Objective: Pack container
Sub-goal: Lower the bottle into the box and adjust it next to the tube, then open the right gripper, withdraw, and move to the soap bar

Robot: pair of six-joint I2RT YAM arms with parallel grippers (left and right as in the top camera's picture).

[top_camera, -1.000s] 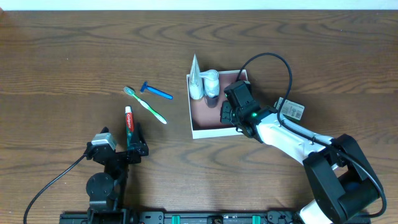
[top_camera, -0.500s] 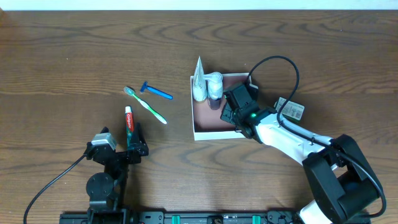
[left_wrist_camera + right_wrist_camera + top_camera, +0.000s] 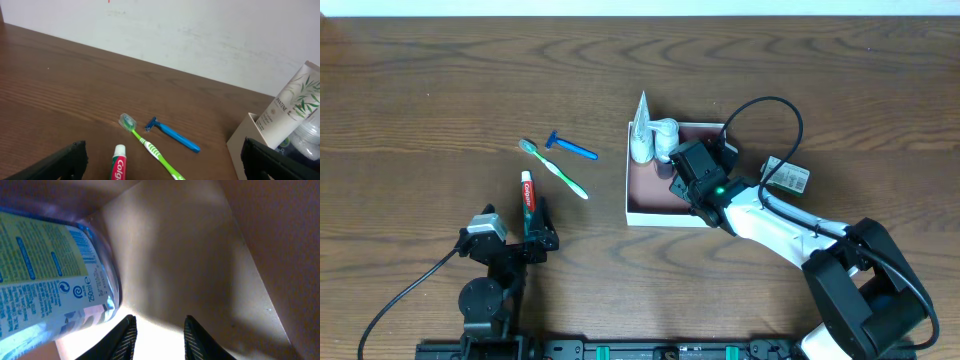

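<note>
The container, a shallow white-walled box with a reddish-brown floor, sits right of centre; its wall shows at the right of the left wrist view. A white Pantene tube and a clear labelled bottle stand in its far left corner. My right gripper is inside the box beside the bottle, jaws a little apart with nothing between them. My left gripper stands wide open at the near end of a red Colgate toothpaste.
A green toothbrush and a blue razor lie on the wooden table left of the box. A small green-and-white carton lies right of it, beside the right arm's cable.
My right gripper has turned inside the box, hardly changing place, and the box has shifted slightly. The left arm has not moved.
</note>
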